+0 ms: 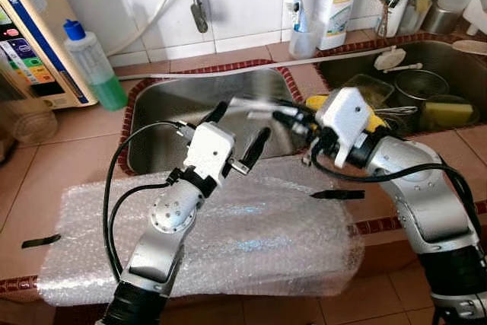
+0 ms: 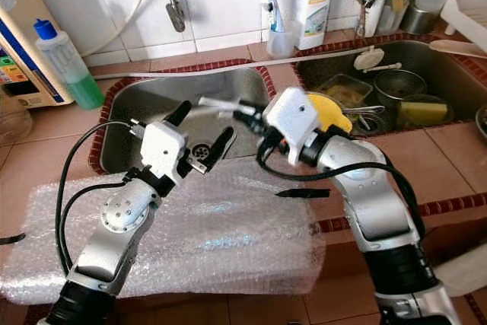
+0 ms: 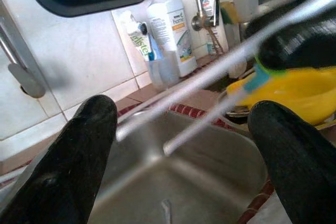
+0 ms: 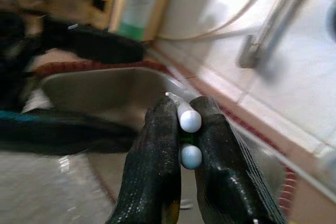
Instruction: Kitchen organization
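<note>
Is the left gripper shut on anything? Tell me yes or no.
No: the left gripper is open, its two black fingers spread wide apart over the steel sink, nothing between them.

Left basin (image 1: 175,112): upper middle of the frame, its bare steel floor is free room; the two grippers hang over its near edge.
Left gripper (image 1: 237,133): fingers spread wide, a gap between them; white chopsticks (image 1: 255,106) cross just beyond that gap.
Right gripper (image 4: 181,140): fingers pinched on the chopsticks, blocking the divider between basins.
Right basin (image 1: 449,66): upper right, crowded with a strainer (image 1: 420,85), sponge (image 1: 445,114) and container (image 1: 367,89).
Bubble wrap (image 1: 228,241): covers the lower middle counter, crossed by the left arm.
Back ledge: lined with a white detergent bottle (image 1: 337,1), cup (image 1: 302,42) and green soap bottle (image 1: 93,66).
</note>
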`<state>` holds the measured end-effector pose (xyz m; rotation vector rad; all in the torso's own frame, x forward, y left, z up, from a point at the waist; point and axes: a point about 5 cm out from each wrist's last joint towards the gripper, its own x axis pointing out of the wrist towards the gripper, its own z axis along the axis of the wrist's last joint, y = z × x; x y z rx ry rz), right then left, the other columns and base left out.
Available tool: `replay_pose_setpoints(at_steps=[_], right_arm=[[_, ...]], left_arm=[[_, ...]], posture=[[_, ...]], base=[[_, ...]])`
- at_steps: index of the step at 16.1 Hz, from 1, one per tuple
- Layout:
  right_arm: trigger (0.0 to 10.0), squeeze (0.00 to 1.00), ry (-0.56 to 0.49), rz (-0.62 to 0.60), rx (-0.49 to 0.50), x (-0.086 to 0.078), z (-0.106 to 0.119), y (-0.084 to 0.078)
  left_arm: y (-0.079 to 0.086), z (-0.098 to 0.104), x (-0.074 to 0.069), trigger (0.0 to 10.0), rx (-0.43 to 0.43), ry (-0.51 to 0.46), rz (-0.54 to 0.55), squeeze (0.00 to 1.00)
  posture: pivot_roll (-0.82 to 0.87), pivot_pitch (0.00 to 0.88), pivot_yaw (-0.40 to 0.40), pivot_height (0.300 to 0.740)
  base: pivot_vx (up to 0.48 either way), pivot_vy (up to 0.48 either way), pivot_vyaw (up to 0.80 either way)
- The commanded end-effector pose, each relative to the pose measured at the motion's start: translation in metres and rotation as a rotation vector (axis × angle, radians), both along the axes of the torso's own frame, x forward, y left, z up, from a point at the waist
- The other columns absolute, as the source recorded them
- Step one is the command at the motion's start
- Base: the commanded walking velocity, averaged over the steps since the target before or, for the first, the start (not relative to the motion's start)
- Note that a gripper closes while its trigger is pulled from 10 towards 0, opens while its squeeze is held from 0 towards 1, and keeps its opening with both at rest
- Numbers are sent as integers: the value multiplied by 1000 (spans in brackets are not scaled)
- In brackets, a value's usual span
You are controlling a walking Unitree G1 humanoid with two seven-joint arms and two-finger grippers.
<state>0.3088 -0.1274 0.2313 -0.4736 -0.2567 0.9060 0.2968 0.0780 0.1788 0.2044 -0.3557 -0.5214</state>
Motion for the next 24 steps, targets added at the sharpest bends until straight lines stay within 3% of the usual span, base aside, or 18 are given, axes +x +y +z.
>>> replay_pose_setpoints(at_steps=[1,7,12,14,15,16,17,18,24], right_arm=[[0,0,11,66,-13,-7,0,8],[0,0,78,198,-93,-13,1,15],[0,0,83,245,-111,-19,1,22],[0,0,60,251,-112,-20,3,25],[0,0,37,247,-101,-20,5,26],[0,0,7,233,-75,-19,11,29],[0,0,1,232,-58,-18,15,31],[0,0,-1,237,-40,-19,17,33],[0,0,-3,283,11,-26,20,50]], left_arm=[[2,-4,1,10000,24,1,13,0],[-5,-7,0,10000,106,-48,-28,0],[-8,-11,-1,10000,111,-57,-36,0],[-10,-11,-3,5843,106,-58,-47,0],[-11,-12,-3,1333,103,-56,-55,0],[-13,-14,-5,1804,109,-50,-80,0],[-14,-14,-6,9647,115,-48,-90,0],[-15,-15,-6,10000,114,-46,-90,0],[-15,-17,-5,10000,117,-41,-84,0]], posture=[[-330,140,129,740],[-334,136,131,740],[-334,137,131,740],[-336,140,134,740],[-337,140,135,740],[-340,140,135,740],[-342,142,136,740],[-343,142,137,740],[-342,144,139,740]], base=[[0,0,0],[0,0,0],[0,0,0],[0,0,0],[0,0,0],[0,0,0],[0,0,0],[0,0,0],[0,0,0]])
